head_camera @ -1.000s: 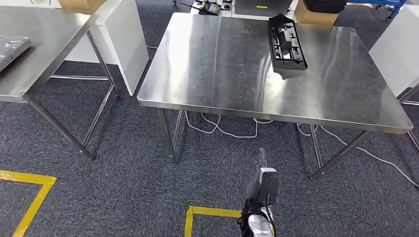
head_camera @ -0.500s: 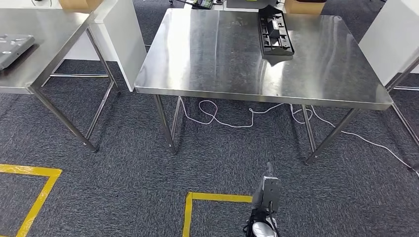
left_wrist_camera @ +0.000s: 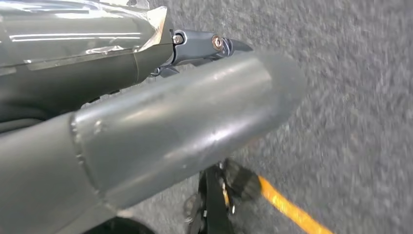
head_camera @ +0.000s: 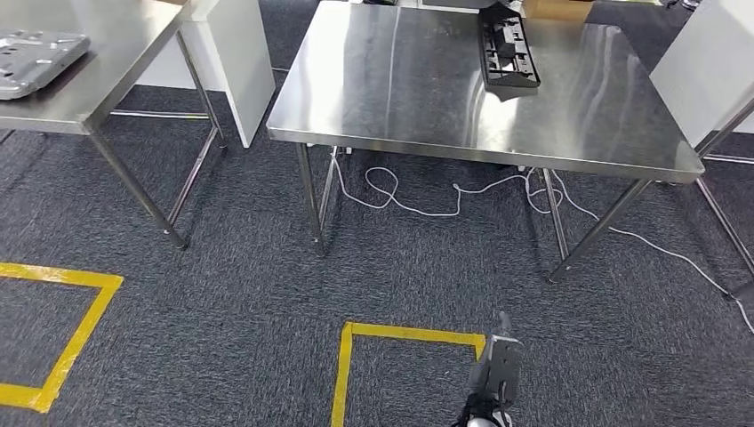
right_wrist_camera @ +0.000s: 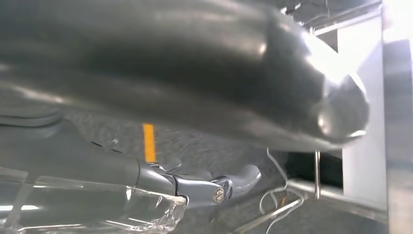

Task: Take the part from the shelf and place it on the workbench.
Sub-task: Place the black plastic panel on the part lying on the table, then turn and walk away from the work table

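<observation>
A black plastic part [head_camera: 509, 51] lies flat near the far edge of the steel workbench [head_camera: 418, 107]. My right arm hangs low over the carpet, well short of the bench, with the right hand [head_camera: 494, 366] at its end. In the right wrist view the right hand [right_wrist_camera: 204, 102] holds nothing, thumb and fingers apart. The left hand [left_wrist_camera: 175, 112] hangs over the carpet in the left wrist view, also with nothing in it.
A second steel table [head_camera: 116, 53] stands at the left with a grey metal plate [head_camera: 37, 59] on it. A white cabinet [head_camera: 238, 53] sits between the tables. White cable [head_camera: 418, 200] lies under the workbench. Yellow tape [head_camera: 351, 365] marks the carpet.
The whole picture has shifted: the camera has moved, and the workbench now sits higher and farther in view. The black part stays on the bench. My right arm hangs lower than before.
</observation>
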Controlling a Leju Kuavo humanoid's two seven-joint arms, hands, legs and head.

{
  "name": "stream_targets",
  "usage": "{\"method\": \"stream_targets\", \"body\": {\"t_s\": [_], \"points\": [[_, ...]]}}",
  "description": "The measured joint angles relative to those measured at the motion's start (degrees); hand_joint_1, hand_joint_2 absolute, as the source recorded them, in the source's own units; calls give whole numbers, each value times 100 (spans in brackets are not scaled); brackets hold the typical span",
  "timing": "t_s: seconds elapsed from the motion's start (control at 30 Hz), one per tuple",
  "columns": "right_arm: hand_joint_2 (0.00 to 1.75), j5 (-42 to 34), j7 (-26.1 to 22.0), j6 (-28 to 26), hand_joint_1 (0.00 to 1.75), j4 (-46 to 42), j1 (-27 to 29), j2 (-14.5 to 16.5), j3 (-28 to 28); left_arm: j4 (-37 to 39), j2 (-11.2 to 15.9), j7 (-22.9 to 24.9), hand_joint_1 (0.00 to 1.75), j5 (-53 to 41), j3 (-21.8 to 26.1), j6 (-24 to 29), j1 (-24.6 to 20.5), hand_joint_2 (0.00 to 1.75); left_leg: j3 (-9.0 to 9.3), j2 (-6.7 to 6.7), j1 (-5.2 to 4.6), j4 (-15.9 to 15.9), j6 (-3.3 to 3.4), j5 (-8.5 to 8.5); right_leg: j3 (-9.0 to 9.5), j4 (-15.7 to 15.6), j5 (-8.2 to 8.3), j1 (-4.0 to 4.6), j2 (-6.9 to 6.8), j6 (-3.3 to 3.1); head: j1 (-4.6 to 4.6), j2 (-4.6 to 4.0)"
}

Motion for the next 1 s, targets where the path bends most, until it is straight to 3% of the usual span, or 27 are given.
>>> {"method": "stream_targets", "body": {"t_s": [0.03,0.07,0.1,0.13,0.2,0.27,0.3,0.33,0.4,0.43,0.53,0.57,0.6,0.63,0.67,0.73,0.8,0.83,0.9,0.93,1.0], "points": [[0,-23,13,-46,0,-56,29,-14,-14,-1,3,7,0,-26,-5,-2,1,0,-105,7,-8,1,14,76,-68,347,-247,-3,6,-28,18,0],[0,-38,33,-91,0,-117,59,-32,-36,-2,6,17,0,-57,-18,-8,2,0,-207,14,-17,3,11,156,-98,657,-382,-3,11,-19,18,0],[0,-47,61,-130,0,-185,96,-49,-64,-2,7,28,0,-85,-35,-19,0,0,-311,21,-24,7,4,240,-61,852,-377,-2,15,26,20,0],[0,-52,88,-163,0,-258,140,-62,-94,-2,8,38,0,-107,-56,-32,-2,0,-413,24,-29,10,-6,324,57,888,-261,0,18,90,22,0],[0,-54,118,-201,0,-418,225,-81,-152,-2,8,46,0,-135,-91,-54,-7,0,-593,26,-33,17,-42,488,582,392,-1,5,21,157,24,0],[0,-56,126,-213,0,-564,263,-90,-197,-2,8,48,0,-153,-115,-62,-13,0,-691,34,-48,20,-99,634,1267,-587,-94,52,25,89,19,0],[0,-58,130,-215,0,-613,269,-92,-224,-2,8,49,0,-169,-124,-62,-17,0,-705,43,-53,7,-127,709,1470,-941,-187,78,27,44,10,0],[0,-62,135,-217,0,-645,276,-96,-254,-2,8,52,0,-186,-131,-61,-18,0,-708,51,-57,-19,-159,784,1556,-1140,-243,108,30,7,4,0],[0,-73,143,-218,0,-661,302,-102,-304,-2,10,59,0,-209,-136,-57,-13,0,-730,46,-42,-46,-224,818,1466,-1152,-155,63,19,-70,-14,0],[0,-78,146,-218,0,-666,317,-104,-318,-2,12,64,0,-212,-136,-56,-9,0,-765,36,-30,34,-259,661,1411,-1148,-88,32,8,-128,-21,0],[0,-85,150,-218,0,-678,339,-99,-344,0,14,77,0,-217,-137,-57,-4,0,-922,5,2,941,-360,-298,1192,-1141,133,8,-21,-261,-50,0],[0,-94,150,-218,0,-680,341,-98,-358,1,15,82,0,-226,-138,-58,-6,0,-945,-4,12,1304,-389,-471,1115,-1126,199,18,-29,-270,-52,0],[0,-105,150,-218,0,-679,341,-98,-377,1,16,92,0,-242,-140,-59,-9,0,-918,-8,25,1544,-413,-474,1033,-1099,255,24,-37,-261,-51,0],[0,-117,148,-218,0,-679,344,-98,-395,0,19,104,0,-258,-145,-58,-11,0,-816,-9,41,1617,-427,-361,942,-1056,304,23,-41,-247,-53,0],[0,-124,142,-217,0,-678,349,-98,-411,-1,22,116,0,-273,-153,-57,-13,0,-622,-9,58,1492,-432,-208,848,-998,342,19,-43,-227,-53,0],[0,-125,123,-208,0,-683,359,-86,-432,-2,28,140,0,-295,-179,-49,-21,0,-49,-18,76,798,-423,-96,660,-851,388,18,-43,-182,-57,0],[0,-101,106,-192,0,-693,362,-61,-445,-1,32,153,0,-304,-198,-32,-33,0,306,-34,53,226,-391,-214,528,-751,436,31,-50,-109,-50,0],[0,-83,104,-185,0,-698,361,-44,-450,-1,33,154,0,-301,-201,-21,-38,0,341,-39,30,110,-369,-259,477,-732,474,34,-54,-63,-48,0],[0,-51,112,-166,0,-702,362,-16,-456,-1,34,150,0,-286,-203,-1,-41,0,278,-23,22,15,-267,-209,380,-707,521,35,-53,21,-42,0],[0,-41,119,-157,0,-705,361,-10,-458,0,34,145,0,-279,-204,6,-43,0,224,-10,29,-24,-192,-154,310,-626,443,38,-44,25,-38,0],[0,-28,128,-135,0,-708,352,-15,-462,0,35,129,0,-271,-204,10,-50,0,73,18,39,-64,-77,-12,112,-194,41,23,-18,-23,-17,0]]}}
